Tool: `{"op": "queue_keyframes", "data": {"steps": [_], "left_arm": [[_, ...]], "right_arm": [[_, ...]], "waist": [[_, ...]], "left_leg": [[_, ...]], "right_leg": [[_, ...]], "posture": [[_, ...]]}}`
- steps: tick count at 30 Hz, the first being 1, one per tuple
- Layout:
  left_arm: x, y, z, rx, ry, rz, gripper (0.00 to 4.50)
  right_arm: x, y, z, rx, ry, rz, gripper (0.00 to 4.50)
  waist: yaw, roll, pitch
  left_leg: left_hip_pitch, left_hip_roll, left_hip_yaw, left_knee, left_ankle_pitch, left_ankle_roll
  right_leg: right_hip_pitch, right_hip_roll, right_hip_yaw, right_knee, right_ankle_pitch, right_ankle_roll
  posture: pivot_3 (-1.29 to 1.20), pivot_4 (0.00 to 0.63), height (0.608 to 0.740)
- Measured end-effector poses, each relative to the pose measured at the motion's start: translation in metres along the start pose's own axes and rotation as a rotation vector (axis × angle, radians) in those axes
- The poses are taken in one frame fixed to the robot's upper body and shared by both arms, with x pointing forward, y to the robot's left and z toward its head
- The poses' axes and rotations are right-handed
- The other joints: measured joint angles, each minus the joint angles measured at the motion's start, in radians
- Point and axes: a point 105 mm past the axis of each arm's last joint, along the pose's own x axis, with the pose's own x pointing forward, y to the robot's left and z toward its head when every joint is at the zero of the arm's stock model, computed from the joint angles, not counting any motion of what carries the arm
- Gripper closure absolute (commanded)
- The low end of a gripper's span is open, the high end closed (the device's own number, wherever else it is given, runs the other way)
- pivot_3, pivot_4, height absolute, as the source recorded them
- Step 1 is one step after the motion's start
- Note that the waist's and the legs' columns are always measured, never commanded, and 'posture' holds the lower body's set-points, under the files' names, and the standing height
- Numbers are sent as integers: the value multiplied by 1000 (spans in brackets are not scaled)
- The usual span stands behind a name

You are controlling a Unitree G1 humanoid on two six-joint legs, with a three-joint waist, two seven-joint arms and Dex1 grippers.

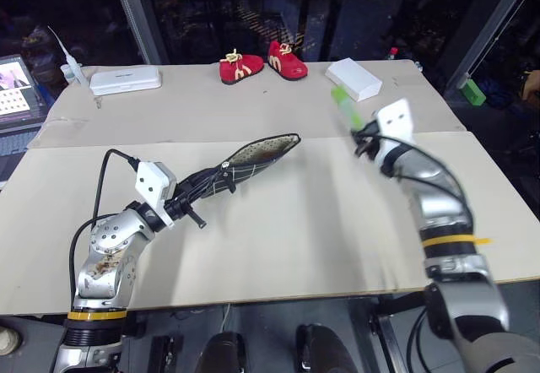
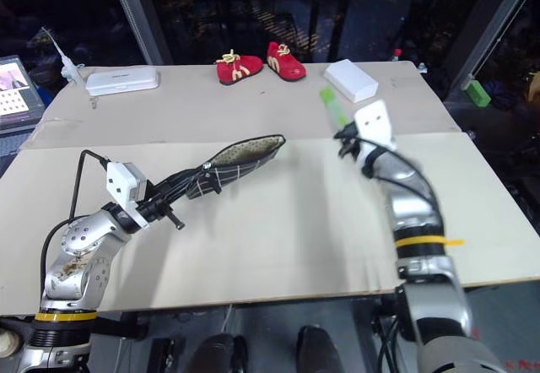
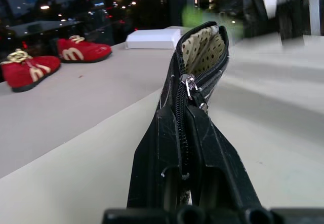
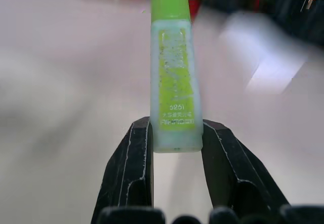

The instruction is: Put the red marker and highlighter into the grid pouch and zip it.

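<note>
- Right end effector point(image 4: 176, 148) is clamped on the highlighter's point(image 1: 346, 107) base, held above the counter point(image 1: 278, 238), cap leading.
- Left end effector point(image 3: 185, 181) is pinched shut on the pouch's point(image 1: 253, 158) closed end, holding it up.
- The pouch's open mouth lies at about nine o'clock from the highlighter; its long axis slants toward that mouth's far side.
- The left arm is nearer the mouth.

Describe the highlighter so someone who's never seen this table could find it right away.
Start at the cardboard-covered table and find the right hand, raised near the white box. The highlighter is pinched there: a chunky, pale translucent stick with a bright green cap, unlike the red shoes behind.
</note>
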Motion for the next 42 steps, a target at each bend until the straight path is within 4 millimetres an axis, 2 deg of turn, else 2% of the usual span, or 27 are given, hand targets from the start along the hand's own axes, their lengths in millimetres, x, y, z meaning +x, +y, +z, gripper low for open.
{"op": "queue_keyframes", "data": {"steps": [1, 2, 3, 5, 7, 10, 15, 23, 25, 29, 33, 40, 42], "left_arm": [[0, -1, 0, -1, 0, -3, 4500], [1, -2, -1, -2, 1, -9, 4500], [2, -3, -1, -2, 0, -12, 4500], [2, -7, -5, -10, 10, -27, 4500], [4, -11, -7, -18, 15, -41, 4500], [4, -14, -10, -22, 21, -53, 4500], [6, -21, -14, -33, 28, -75, 4500], [5, -24, -16, -37, 35, -86, 4500], [5, -25, -16, -36, 36, -92, 4500], [7, -26, -16, -34, 33, -106, 4500], [7, -26, -16, -35, 33, -105, 4500], [8, -26, -17, -38, 35, -110, 4500], [8, -26, -17, -39, 35, -110, 4500]], "right_arm": [[-2, 1, 9, -40, -45, 35, 3533], [-6, 9, 17, -109, -98, 123, 3533], [-8, 14, 18, -141, -110, 164, 3533], [-32, 56, 16, -354, -156, 480, 3533], [-45, 82, 8, -497, -161, 675, 3533], [-53, 92, 4, -654, -186, 783, 3533], [-49, 90, 15, -820, -243, 813, 3533], [-47, 95, -1, -868, -211, 871, 3533], [-41, 102, -3, -909, -196, 901, 3533], [-23, 134, 5, -878, -223, 934, 3533], [-12, 131, 10, -925, -197, 911, 3533], [-7, 157, 14, -925, -246, 949, 3533], [-6, 160, 16, -907, -248, 950, 2518]], "waist": [[-1, 0, 0], [-3, 0, 0], [-3, 0, 0], [1, 0, 0], [4, 0, 0], [5, -1, 1], [10, -1, 1], [14, -1, 1], [10, -1, 1], [4, -1, 1], [16, 0, 1], [15, 0, 1], [14, 0, 1]], "left_leg": [[0, 0, 0, 0, 0, 0], [0, 0, 0, 0, 0, 0], [0, 0, 0, 0, 0, 0], [0, -1, -1, 0, 0, 0], [1, -1, -1, 1, -1, 1], [2, -1, 0, 2, 0, 1], [4, -1, 0, 2, 0, 1], [3, -1, 1, 2, -1, 1], [4, -1, 1, 2, -1, 1], [4, 0, 1, 2, 0, -1], [3, 0, 2, 2, 0, 0], [2, 0, 2, 2, 0, 0], [2, 0, 2, 2, 0, 0]], "right_leg": [[0, 0, 0, 0, 0, 0], [0, 0, 0, 0, 0, 0], [0, -1, 0, 0, 0, 0], [1, -2, 0, -1, 0, 1], [2, -3, 1, -1, 0, 2], [3, -3, 2, -1, 0, 2], [4, -2, 1, -1, 0, 1], [4, -3, 1, -1, 0, 1], [4, -2, 2, -1, 0, 0], [3, -1, 1, 2, 0, -1], [3, -3, 0, 1, 0, -1], [2, -3, 0, 1, 0, -1], [2, -3, 0, 1, 0, -1]], "posture": [[0, 150, 740], [0, 150, 740], [0, 150, 740], [0, 150, 740], [0, 150, 740], [0, 150, 740], [0, 150, 740], [0, 150, 740], [0, 150, 740], [0, 150, 740], [0, 150, 740], [0, 150, 740], [0, 150, 740]]}}
